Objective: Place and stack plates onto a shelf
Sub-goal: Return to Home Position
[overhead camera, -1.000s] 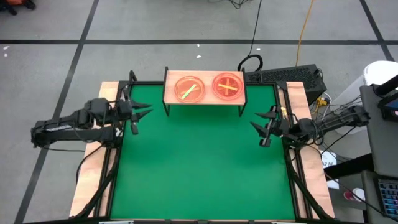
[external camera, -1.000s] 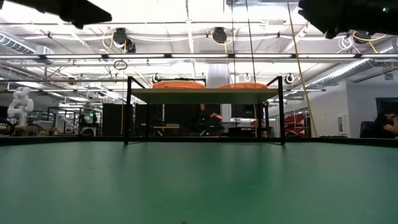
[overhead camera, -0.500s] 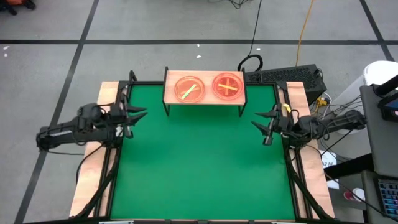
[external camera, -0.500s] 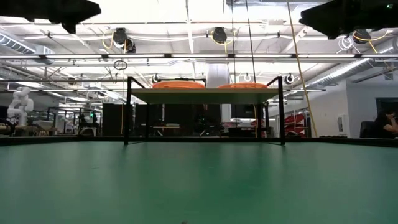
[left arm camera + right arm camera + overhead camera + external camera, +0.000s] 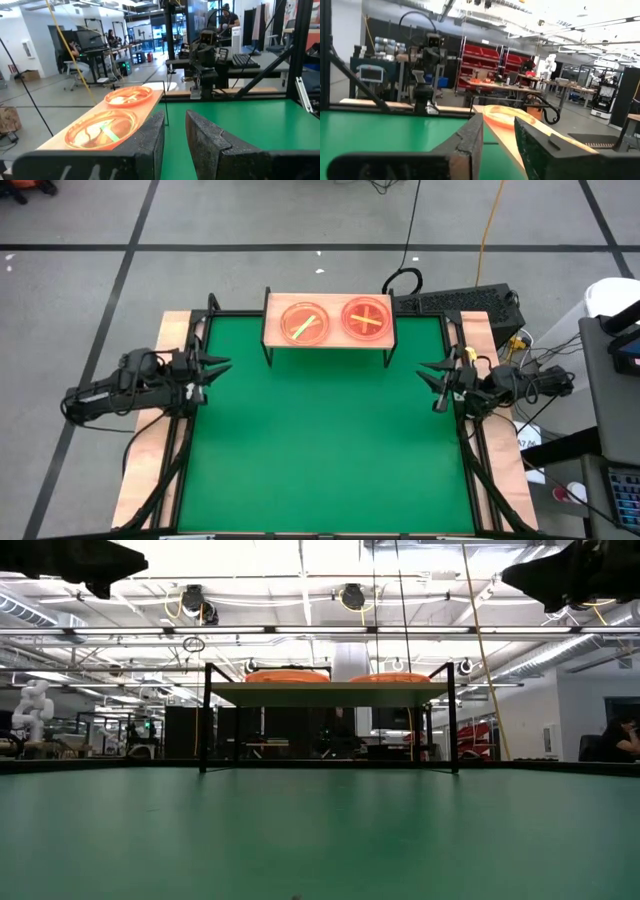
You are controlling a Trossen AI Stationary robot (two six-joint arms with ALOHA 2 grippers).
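Nearest you, both claws hang empty over the green mat — the left gripper at its left edge, the right gripper at its right edge, each with fingers parted around nothing. Farther back, the shelf carries the plates in two piles side by side: the stripe-topped stack and the cross-topped stack, both well apart from either gripper. They look light, stiff and slick — should you take one, pinch its rim gently, since a nudged pile could slide
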